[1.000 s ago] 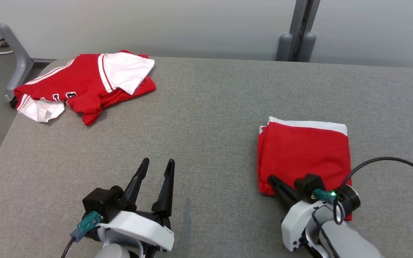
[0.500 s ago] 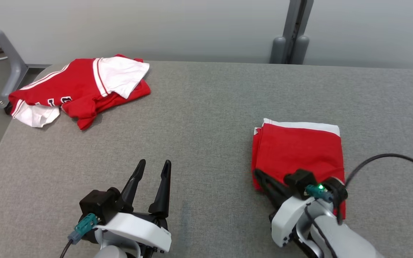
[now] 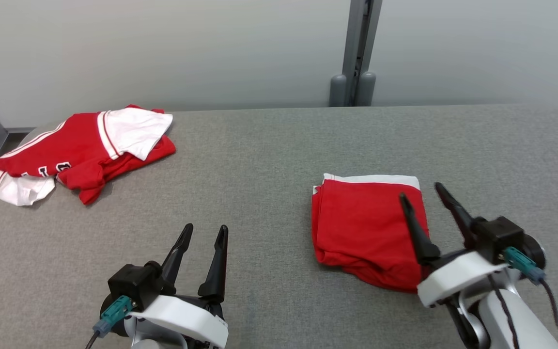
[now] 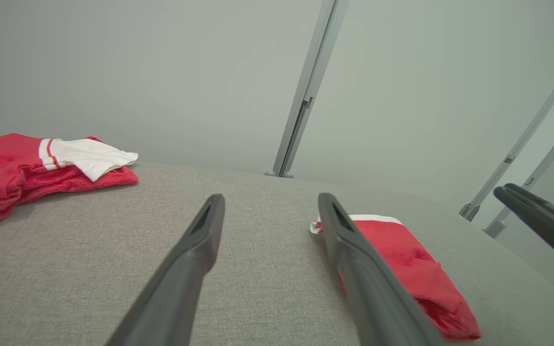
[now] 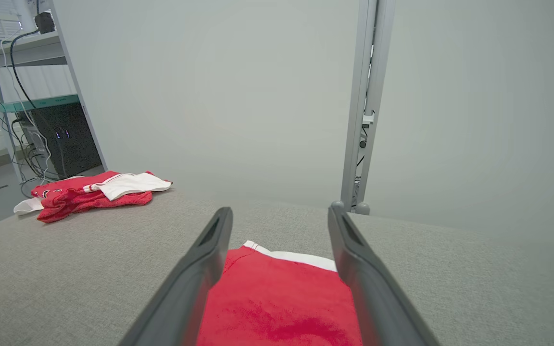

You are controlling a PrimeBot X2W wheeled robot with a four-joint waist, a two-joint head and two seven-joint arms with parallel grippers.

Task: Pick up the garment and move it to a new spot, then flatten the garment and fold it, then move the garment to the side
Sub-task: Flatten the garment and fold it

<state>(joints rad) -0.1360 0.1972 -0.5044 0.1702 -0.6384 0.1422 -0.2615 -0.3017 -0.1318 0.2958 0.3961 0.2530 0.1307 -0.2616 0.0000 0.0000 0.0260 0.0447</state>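
Note:
The garment (image 3: 361,228) is a red piece with a white band along its far edge, lying folded into a rectangle on the right half of the grey table (image 3: 269,160). My right gripper (image 3: 419,190) is open and raised over the fold's right edge, holding nothing. Seen from the right wrist, the garment (image 5: 277,307) lies below and between that gripper's (image 5: 280,208) spread fingers. My left gripper (image 3: 206,226) is open and empty near the table's front left. From the left wrist, the garment (image 4: 402,259) sits just right of that gripper (image 4: 271,197).
A crumpled red and white jersey (image 3: 75,155) lies at the table's far left corner. A grey post (image 3: 356,53) stands behind the far edge against a pale wall. A shelf with cables and a dark box (image 5: 65,139) stands beyond the table's left side.
My right gripper, shut low on the folded garment's near edge before, has let go, opened and risen to the right. The garment stays on the table. The head camera has tilted up.

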